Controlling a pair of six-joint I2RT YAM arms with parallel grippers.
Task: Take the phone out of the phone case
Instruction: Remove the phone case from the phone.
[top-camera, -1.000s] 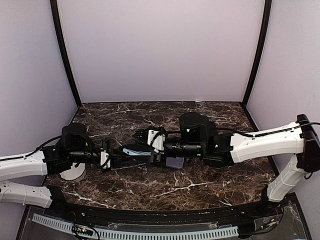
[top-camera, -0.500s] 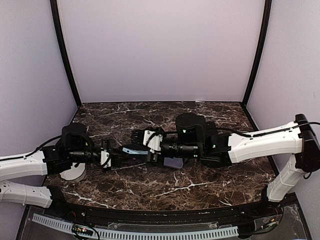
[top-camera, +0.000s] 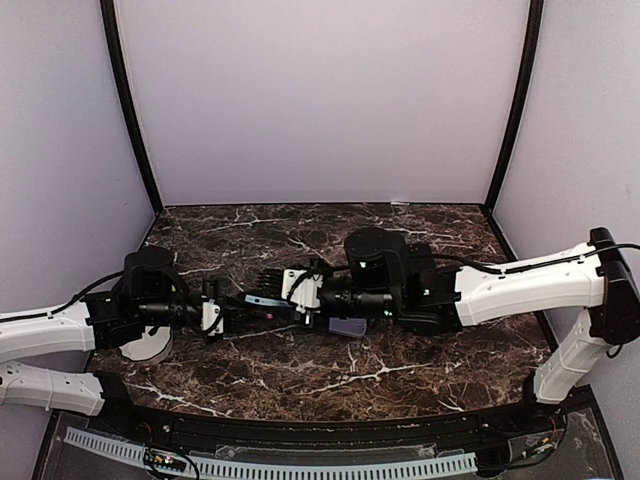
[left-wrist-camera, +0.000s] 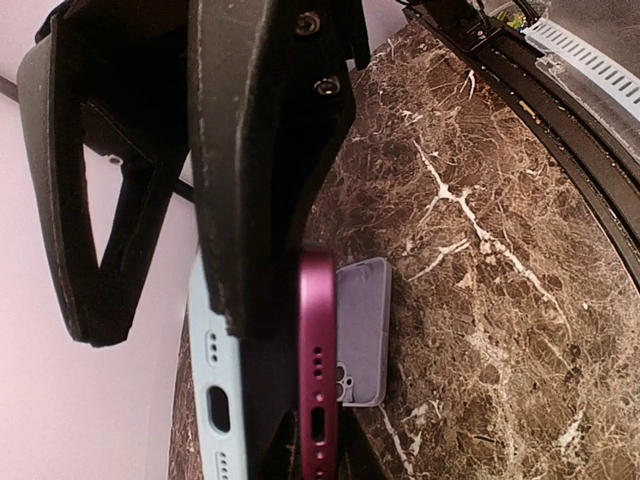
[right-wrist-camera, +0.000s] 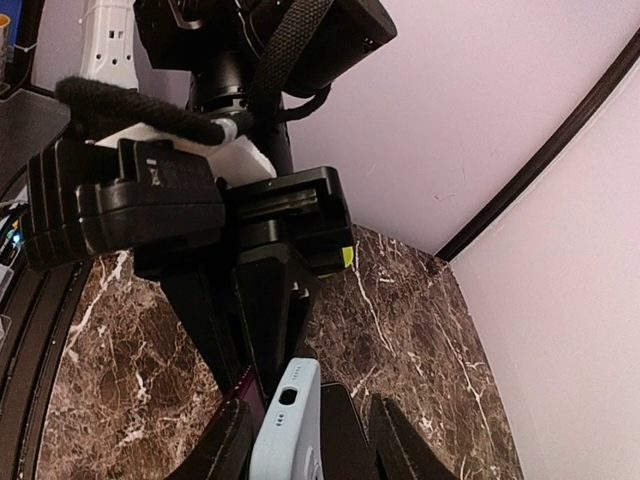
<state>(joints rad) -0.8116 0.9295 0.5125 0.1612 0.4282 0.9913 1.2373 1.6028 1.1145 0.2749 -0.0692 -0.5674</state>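
Note:
A light blue phone case (top-camera: 262, 300) hangs above the table between both grippers. In the left wrist view the case's port end (left-wrist-camera: 214, 390) stands apart from the magenta phone (left-wrist-camera: 318, 370), and a black finger (left-wrist-camera: 268, 200) sits between them. My left gripper (top-camera: 238, 316) (left-wrist-camera: 175, 330) is shut, seemingly on the case. My right gripper (top-camera: 270, 290) (right-wrist-camera: 312, 450) comes from the right; its jaws straddle the case (right-wrist-camera: 288, 430) and the phone's edge (right-wrist-camera: 236, 388) with gaps showing. A black slab (right-wrist-camera: 345, 425) beside the case is unclear.
A lavender phone case (top-camera: 347, 327) (left-wrist-camera: 362, 325) lies flat on the marble table (top-camera: 300, 375) under the right wrist. A white round object (top-camera: 145, 345) sits under the left arm. Purple walls close in the back and sides; a black rail (top-camera: 300, 440) runs along the near edge.
My right gripper has stayed over the case and phone, and its jaws have narrowed. The left gripper has kept its place and stayed shut.

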